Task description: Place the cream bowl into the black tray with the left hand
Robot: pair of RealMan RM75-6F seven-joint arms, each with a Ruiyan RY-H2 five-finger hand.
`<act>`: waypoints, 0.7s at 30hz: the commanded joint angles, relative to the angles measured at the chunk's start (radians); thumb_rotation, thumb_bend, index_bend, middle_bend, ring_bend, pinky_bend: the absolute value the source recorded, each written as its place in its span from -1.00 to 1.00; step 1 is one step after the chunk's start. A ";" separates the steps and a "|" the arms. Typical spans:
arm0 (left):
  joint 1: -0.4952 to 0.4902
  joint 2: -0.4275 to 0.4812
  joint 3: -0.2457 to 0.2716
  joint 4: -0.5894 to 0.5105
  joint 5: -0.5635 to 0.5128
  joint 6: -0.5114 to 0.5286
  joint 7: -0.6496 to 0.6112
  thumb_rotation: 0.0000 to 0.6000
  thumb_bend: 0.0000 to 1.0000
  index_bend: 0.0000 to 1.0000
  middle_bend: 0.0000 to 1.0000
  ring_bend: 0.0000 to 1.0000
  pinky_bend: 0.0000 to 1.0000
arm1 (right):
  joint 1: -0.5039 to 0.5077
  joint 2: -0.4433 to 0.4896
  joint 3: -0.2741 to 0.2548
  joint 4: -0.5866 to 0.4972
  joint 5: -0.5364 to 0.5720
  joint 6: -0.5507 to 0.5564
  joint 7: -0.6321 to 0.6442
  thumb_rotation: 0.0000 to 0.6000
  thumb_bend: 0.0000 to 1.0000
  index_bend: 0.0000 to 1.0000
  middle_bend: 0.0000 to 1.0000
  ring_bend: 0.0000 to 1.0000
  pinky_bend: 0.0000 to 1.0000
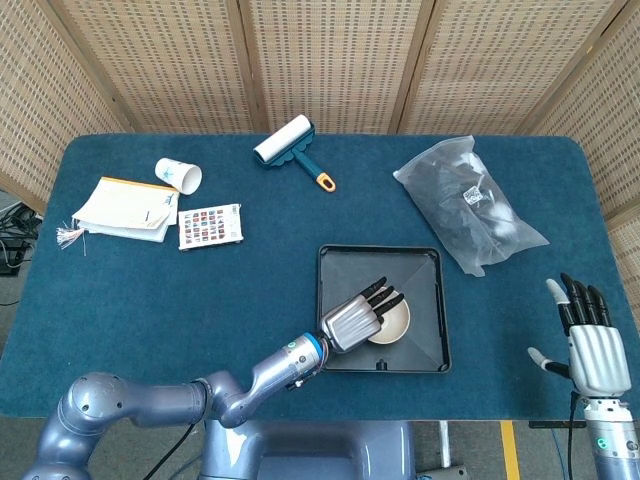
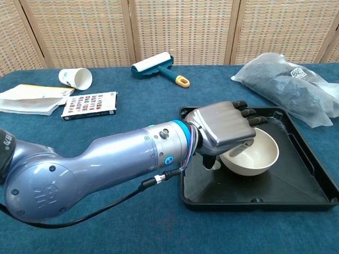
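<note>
The cream bowl (image 1: 393, 320) (image 2: 253, 157) sits low inside the black tray (image 1: 425, 268) (image 2: 302, 174), near its middle. My left hand (image 1: 357, 319) (image 2: 223, 128) grips the bowl's near-left rim, fingers lying over the rim and thumb underneath. The hand covers the bowl's left part. My right hand (image 1: 584, 340) hangs off the table's front right corner, fingers spread, holding nothing; the chest view does not show it.
A clear bag of dark items (image 1: 470, 205) (image 2: 288, 84) lies just right of the tray. Further back lie a lint roller (image 1: 291, 148) (image 2: 157, 65), a tipped paper cup (image 1: 179, 175) (image 2: 74, 78), a booklet (image 1: 126, 208) and a card packet (image 1: 210, 226) (image 2: 89, 105).
</note>
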 commanded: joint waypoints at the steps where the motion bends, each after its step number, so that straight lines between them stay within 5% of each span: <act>1: 0.006 -0.001 0.005 -0.003 -0.007 0.017 0.012 1.00 -0.79 -0.41 -1.00 -1.00 -1.00 | 0.000 0.000 0.000 -0.001 0.000 0.000 -0.003 1.00 -0.69 -0.94 -1.00 -1.00 -1.00; 8: 0.047 0.051 -0.004 -0.086 -0.017 0.110 0.026 1.00 -0.83 -0.80 -1.00 -1.00 -1.00 | -0.001 0.001 -0.003 -0.008 -0.014 0.013 -0.013 1.00 -0.69 -0.94 -1.00 -1.00 -1.00; 16: 0.208 0.226 0.001 -0.378 -0.019 0.355 0.026 1.00 -0.83 -0.85 -1.00 -1.00 -1.00 | -0.004 0.005 -0.010 -0.030 -0.043 0.035 -0.031 1.00 -0.69 -0.94 -1.00 -1.00 -1.00; 21: 0.348 0.373 0.048 -0.544 0.028 0.534 -0.006 1.00 -0.83 -0.82 -1.00 -1.00 -1.00 | -0.004 0.006 -0.022 -0.051 -0.068 0.042 -0.052 1.00 -0.69 -0.94 -1.00 -1.00 -1.00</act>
